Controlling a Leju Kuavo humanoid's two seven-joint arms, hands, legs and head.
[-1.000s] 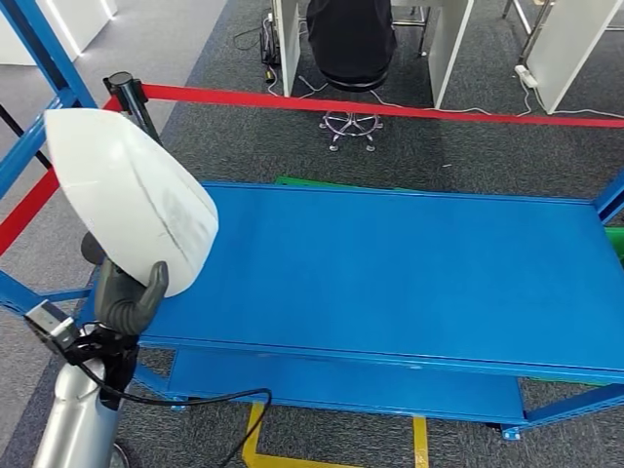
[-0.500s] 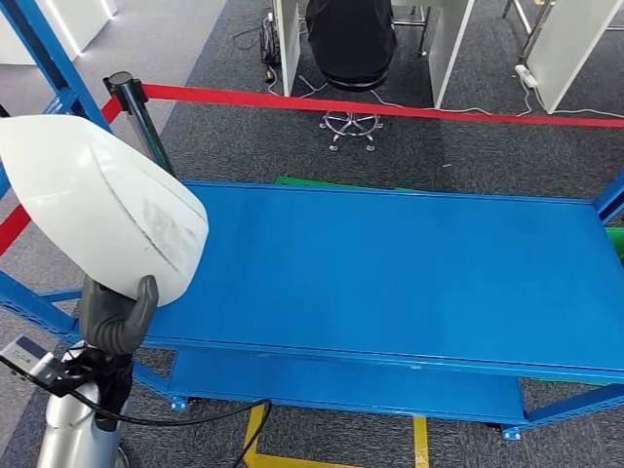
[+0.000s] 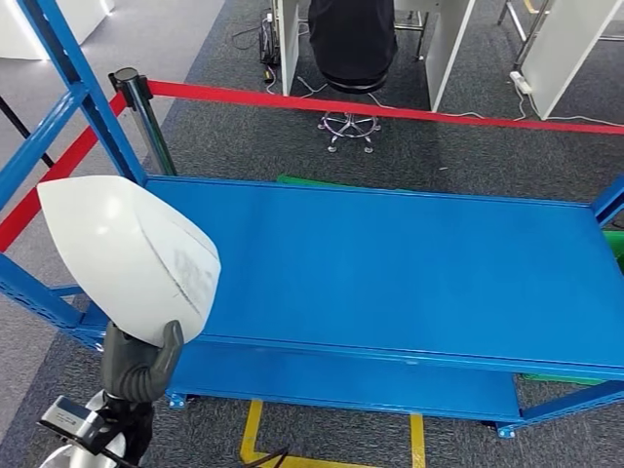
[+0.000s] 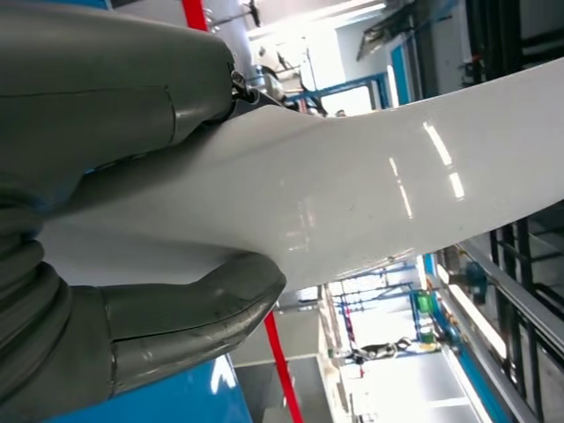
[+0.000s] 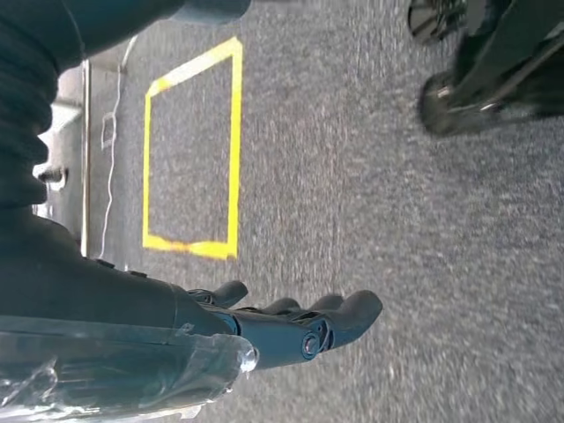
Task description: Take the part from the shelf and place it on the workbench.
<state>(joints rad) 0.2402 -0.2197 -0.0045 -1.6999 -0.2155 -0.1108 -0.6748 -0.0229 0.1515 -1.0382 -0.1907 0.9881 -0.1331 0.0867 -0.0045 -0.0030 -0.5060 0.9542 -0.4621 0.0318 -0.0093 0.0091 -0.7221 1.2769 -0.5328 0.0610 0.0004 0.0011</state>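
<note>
1. Left hand (image 3: 139, 363): at the near left of the head view, grey thumb and fingers clamped on the lower edge of the white shell part (image 3: 133, 255). The left wrist view shows the thumb (image 4: 193, 308) pressed to one face of the white shell and fingers on the other.
2. White shell part: held aloft over the near left corner of the blue shelf (image 3: 412, 273), apart from its surface. Long axis runs left to right; the tapered end points left, the broad rounded end right, over the shelf. A faint grey scuff marks the broad end; no legible writing or label.
3. Right hand (image 5: 293, 322): fingers extended, slightly apart, holding nothing, above grey carpet with a yellow taped square (image 5: 193, 145).
4. Beyond the shelf: red barrier tape (image 3: 382, 109) on a black post (image 3: 143, 117), then an office chair (image 3: 352, 49).
</note>
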